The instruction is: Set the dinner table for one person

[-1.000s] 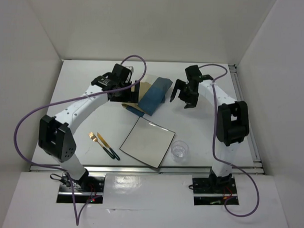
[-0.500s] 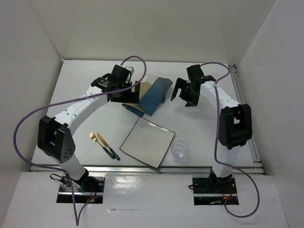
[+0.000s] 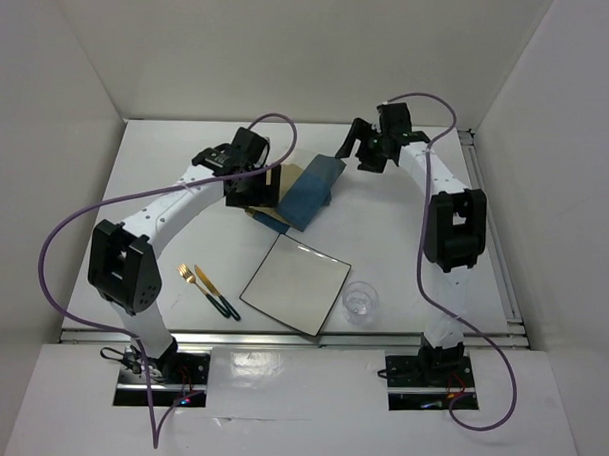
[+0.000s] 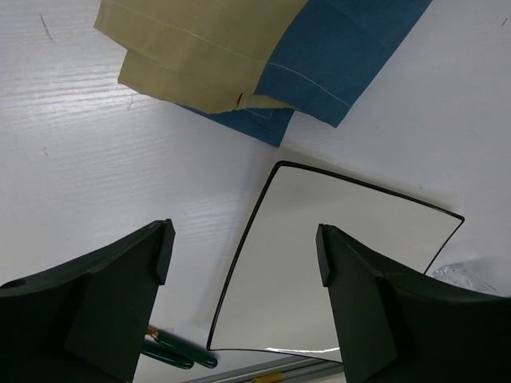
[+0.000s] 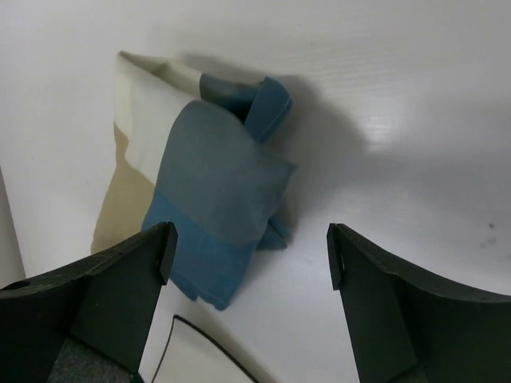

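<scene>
Since a second ago the right fingers (image 5: pixel 387 291) have swung from beside the placemat toward the far edge of the white worktop (image 3: pixel 394 246). They now hang spread apart and empty above the far end of the folded blue-and-tan placemat (image 5: pixel 211 187). The left fingers (image 4: pixel 112 299) have barely moved. They are likewise parted and hold nothing, over the placemat's near tan corner. The worktop spans the whole enclosure floor under both arms. Toward its front lies a square dark-rimmed plate (image 3: pixel 296 284), with a clear glass (image 3: pixel 361 301) just right of it. A fork (image 3: pixel 186 274) and knife (image 3: pixel 212 291) lie side by side to its left.
</scene>
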